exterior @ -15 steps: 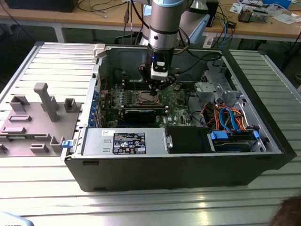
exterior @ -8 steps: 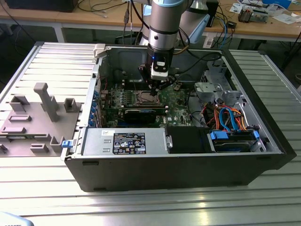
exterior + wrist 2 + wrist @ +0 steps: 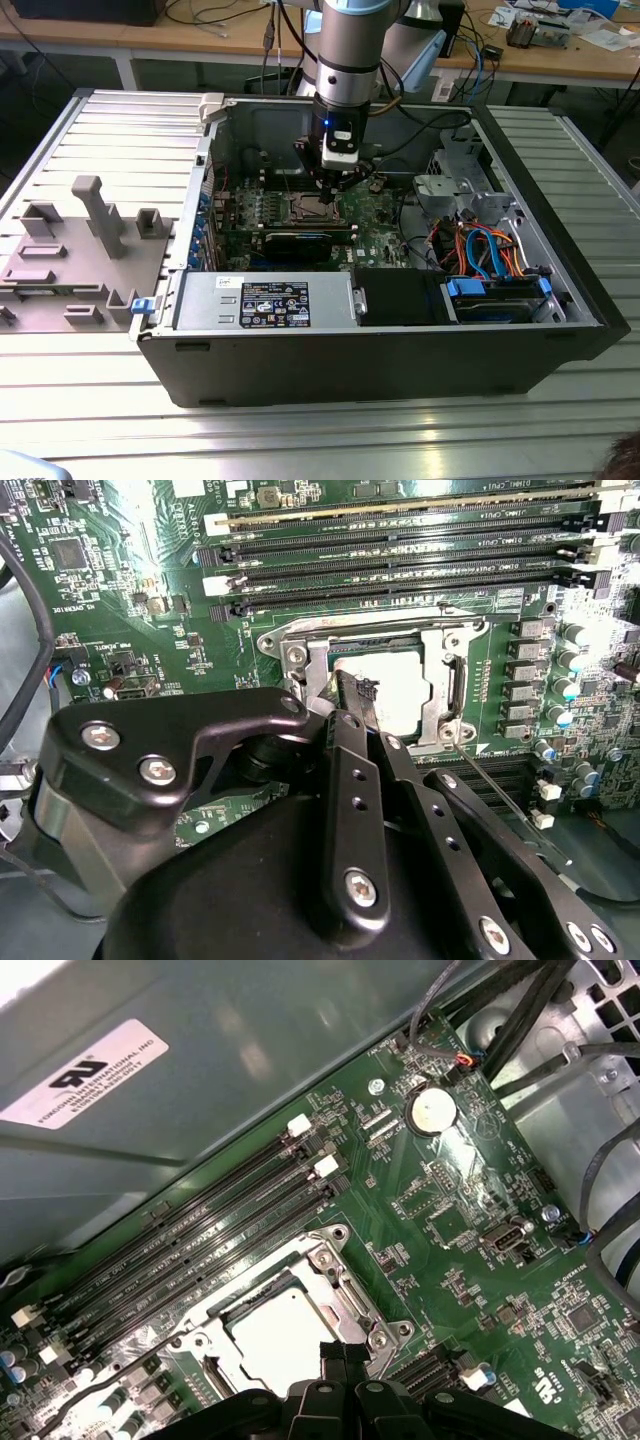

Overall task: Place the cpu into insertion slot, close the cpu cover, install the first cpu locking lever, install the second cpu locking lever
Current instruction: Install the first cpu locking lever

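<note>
Your gripper (image 3: 352, 695) hangs low over the insertion slot (image 3: 375, 695), its fingertips pressed together with nothing between them and poised at the socket's near edge; in the first wrist view the same closed tips (image 3: 343, 1353) sit just at the rim of the slot (image 3: 290, 1320).

Directly ahead of the tips you can see the cpu (image 3: 395, 690) already lying flat in the slot, its pale metal top showing; that first step looks done. The cpu cover (image 3: 445, 685) appears to be down around the chip, framing it on all sides, so I judge the second step done as well, though you cannot confirm that it is fully seated.

A thin wire lever (image 3: 500, 795) runs out beside the gripper, apparently lifted clear of the socket; the locking levers seem to be what remains, and whether either one is latched I cannot tell.

In the exterior view, the gripper (image 3: 338, 180) stands inside the open computer case (image 3: 400, 370).
</note>
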